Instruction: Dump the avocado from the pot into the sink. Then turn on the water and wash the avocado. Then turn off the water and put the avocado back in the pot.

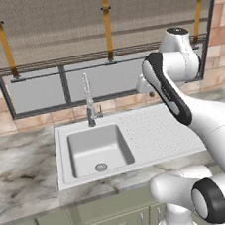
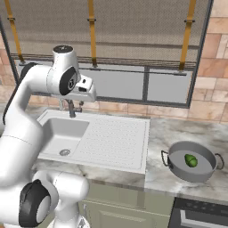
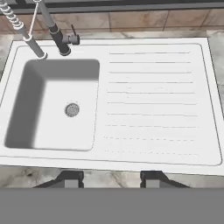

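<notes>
Avocado (image 2: 190, 160) sits in the pot (image 2: 192, 174), on the counter (image 2: 169, 129) right of the sink (image 2: 133, 165), well apart from the hand. Gripper (image 3: 111, 178) hovers high over the drainboard, fingers (image 3: 70, 178) partly parted, holding nothing. You want to swing right, descend onto the pot's near handle (image 2: 164, 159), grip the rim squarely so it tips cleanly over the basin.

the robot's own arm hides the right end of the sink (image 1: 137, 131) drainboard in the left base view. in the hand view, the tap (image 3: 57, 35) is cut off by the top edge, and the hand (image 3: 111, 178) shows just two dark fingertips (image 3: 70, 178) above the bottom band. a stove corner (image 2: 200, 216) is clipped at lower right.
</notes>
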Motion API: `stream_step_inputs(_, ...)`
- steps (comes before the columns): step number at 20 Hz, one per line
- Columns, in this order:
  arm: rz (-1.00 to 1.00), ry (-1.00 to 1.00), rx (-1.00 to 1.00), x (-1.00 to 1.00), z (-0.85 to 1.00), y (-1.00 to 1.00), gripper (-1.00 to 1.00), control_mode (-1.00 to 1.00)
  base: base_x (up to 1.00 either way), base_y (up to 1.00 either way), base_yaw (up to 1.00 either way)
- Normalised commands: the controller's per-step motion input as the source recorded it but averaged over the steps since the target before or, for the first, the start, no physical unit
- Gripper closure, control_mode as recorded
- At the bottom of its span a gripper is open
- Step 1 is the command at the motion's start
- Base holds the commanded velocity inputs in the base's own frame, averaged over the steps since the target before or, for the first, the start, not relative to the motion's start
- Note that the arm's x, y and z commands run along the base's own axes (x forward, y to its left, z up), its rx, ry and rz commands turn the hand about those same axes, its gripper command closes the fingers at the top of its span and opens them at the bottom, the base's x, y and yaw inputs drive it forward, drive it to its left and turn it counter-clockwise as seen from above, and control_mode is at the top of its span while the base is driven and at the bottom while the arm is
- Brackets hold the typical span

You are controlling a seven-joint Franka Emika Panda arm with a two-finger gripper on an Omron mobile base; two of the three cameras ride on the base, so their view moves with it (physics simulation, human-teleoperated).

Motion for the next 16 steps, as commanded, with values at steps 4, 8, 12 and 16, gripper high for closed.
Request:
stream_step_inputs(4, 0.00, -0.05, 0.00, 0.00, 0.00, -0.05, -1.00, -1.00, 0.00, 0.00, 0.00)
stream_step_inputs(8, 0.00, -0.11, 0.00, 0.00, -0.01, -0.54, -1.00, -1.00, 0.00, 0.00, 0.00)
stream_step_inputs(12, 0.00, -0.05, 0.00, 0.00, 0.00, -0.81, -1.00, -1.00, 0.00, 0.00, 0.00)
stream_step_inputs(16, 0.00, 0.00, 0.00, 0.00, 0.00, -0.93, -1.00, -1.00, 0.00, 0.00, 0.00)
